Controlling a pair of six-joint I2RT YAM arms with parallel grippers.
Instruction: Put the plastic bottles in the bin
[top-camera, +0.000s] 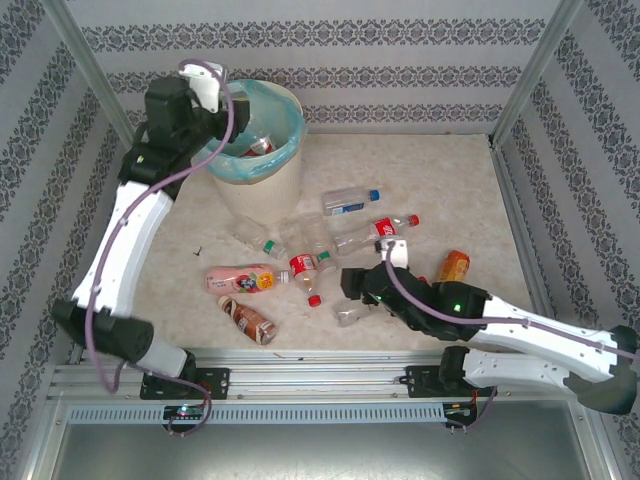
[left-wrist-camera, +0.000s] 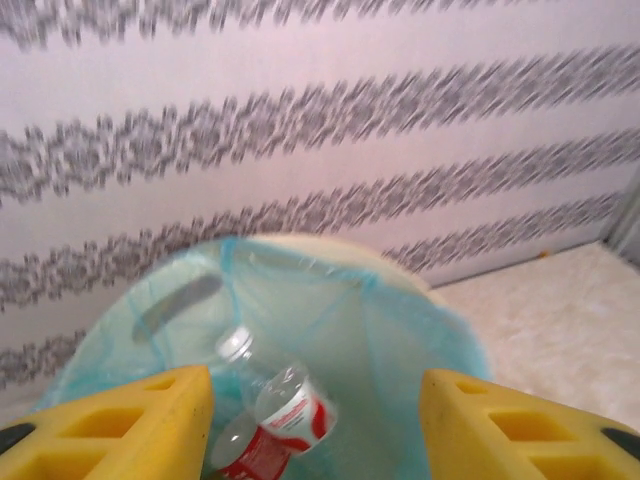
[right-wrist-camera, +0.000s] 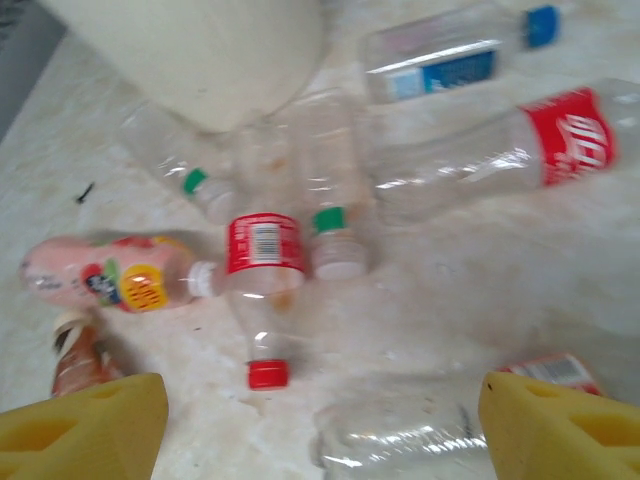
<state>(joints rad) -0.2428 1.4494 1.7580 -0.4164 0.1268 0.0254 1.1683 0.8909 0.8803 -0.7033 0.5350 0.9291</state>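
The left end effector (left-wrist-camera: 315, 388) hangs over the mouth of the bin (top-camera: 252, 195), which stands at the far left of the desk (top-camera: 455, 175). Its yellow fingers (left-wrist-camera: 130, 425) are partly open with nothing between them. Below it, inside the turquoise liner (left-wrist-camera: 400, 330), lies a red-labelled bottle (left-wrist-camera: 290, 418), with a clear bottle (left-wrist-camera: 236, 350) just beside it.

The right end effector (right-wrist-camera: 322, 400) is well above the middle of the desk, near the front edge, and its jaws stand wide. A clear bottle (right-wrist-camera: 400, 440) lies on its side on the desk, well below the fingertips. Neither finger touches it, and it is not gripped.

The other bottles lie scattered on the desk, all on their sides:
- A blue-capped bottle (top-camera: 350, 201) is farthest from the arms, to the right of the bin.
- A large red-capped bottle (top-camera: 375, 232) with a red label lies just nearer than that.
- Two green-banded clear bottles (top-camera: 318, 245) lie close to the foot of the bin.
- A small red-capped bottle (top-camera: 305, 275) with a red label lies against them, its cap pointing toward the near edge.
- A pink bottle (top-camera: 240, 279) lies left of that one, with a brown bottle (top-camera: 250, 320) nearer the edge.
- An orange bottle (top-camera: 453, 265) lies apart on the right, beside the right arm.
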